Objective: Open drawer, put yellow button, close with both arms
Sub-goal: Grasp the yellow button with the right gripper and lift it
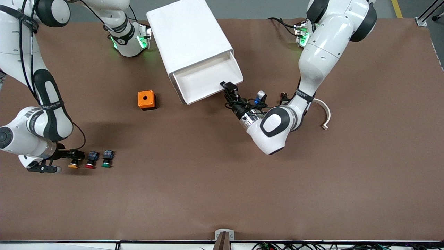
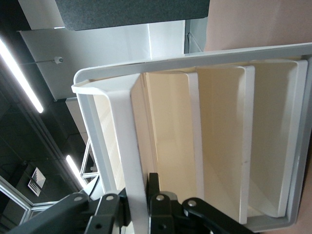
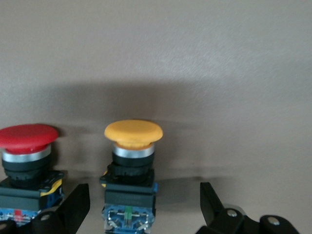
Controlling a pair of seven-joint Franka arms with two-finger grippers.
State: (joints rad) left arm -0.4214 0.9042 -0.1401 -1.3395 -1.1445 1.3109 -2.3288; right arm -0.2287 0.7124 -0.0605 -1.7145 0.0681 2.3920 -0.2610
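Observation:
The top drawer [image 1: 204, 78] of the white cabinet [image 1: 187, 34] stands pulled out. My left gripper [image 1: 229, 86] is shut on the drawer's front wall [image 2: 129, 146], which is pinched between the two fingers of my left gripper [image 2: 139, 204]. The yellow button [image 1: 73, 165] lies near the right arm's end of the table, its cap toward the front camera. My right gripper [image 1: 75, 154] is low around it and open. In the right wrist view the yellow button [image 3: 132, 161] has its black-blue body between the spread fingers [image 3: 73, 204], apart from both.
A red-capped button [image 1: 91, 161] and a green-capped button [image 1: 107, 159] lie in a row beside the yellow one. An orange box [image 1: 146, 100] sits nearer the front camera than the cabinet. A white curved piece [image 1: 324, 113] lies by the left arm.

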